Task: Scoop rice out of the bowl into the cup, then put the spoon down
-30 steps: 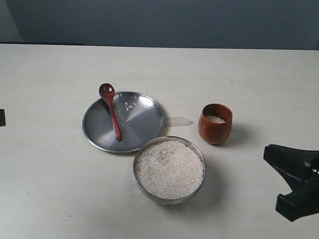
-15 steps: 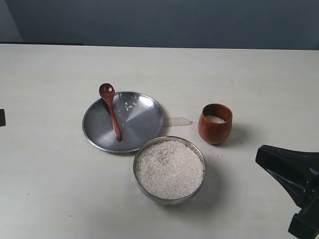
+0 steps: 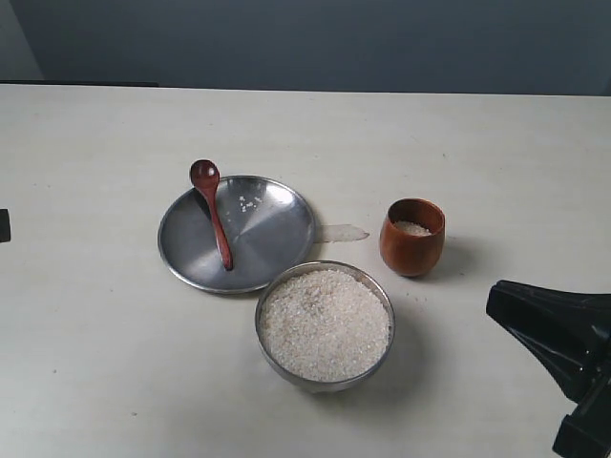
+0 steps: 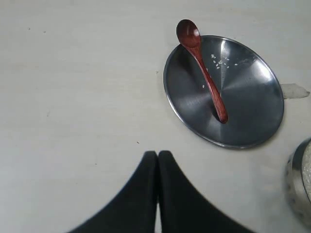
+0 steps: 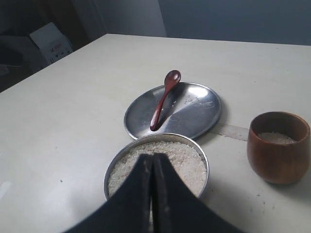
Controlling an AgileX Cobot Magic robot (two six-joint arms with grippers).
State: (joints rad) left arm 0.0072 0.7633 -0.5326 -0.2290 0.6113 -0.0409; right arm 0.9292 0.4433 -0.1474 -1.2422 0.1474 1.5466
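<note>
The steel bowl [image 3: 259,320] stands near the front, heaped with white rice [image 3: 325,324]. To its right and a little behind it, the brown wooden cup [image 3: 412,250] holds a little rice. The wooden spoon [image 3: 216,224] lies on the flat steel plate [image 3: 272,239], its head over the plate's far left rim and nothing holding it. My right gripper [image 3: 493,305] hangs shut and empty at the front right, well clear of the cup; in its wrist view the right gripper [image 5: 153,156] points at the bowl [image 5: 112,169]. My left gripper [image 4: 158,154] is shut and empty over bare table, short of the plate [image 4: 252,102].
A few loose grains lie on the plate [image 3: 248,203]. A pale tape-like patch [image 3: 341,232] sits on the table between plate and cup. A dark object [image 3: 3,225] shows at the left edge of the exterior view.
My right gripper has turned and shifted slightly left and higher at the front right. Spoon, bowl, cup and plate have not moved.
</note>
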